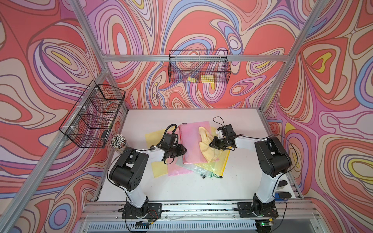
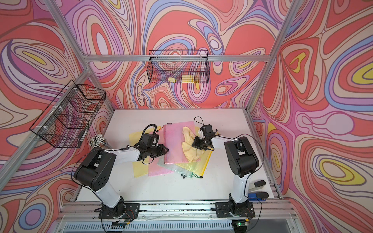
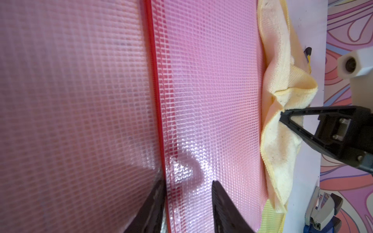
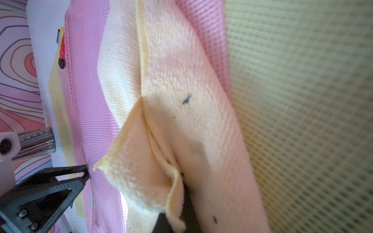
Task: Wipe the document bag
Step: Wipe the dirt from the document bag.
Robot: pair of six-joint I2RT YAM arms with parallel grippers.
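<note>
We see the pink document bag lying flat on top of a loose pile of other mesh bags around the middle of the surface, its long sides running from the back edge toward the front edge. The left fingers stand partly apart, tips down on the bag, one on either side of its red zip edge. They seem to pin it rather than pinch it, though the wrist view is too close for us to be sure. The right fingers are closed tight on a bunched fold of the yellow cloth. The cloth drapes over the side of the bag nearer the surface's right edge and onto the yellow bag beneath.
</note>
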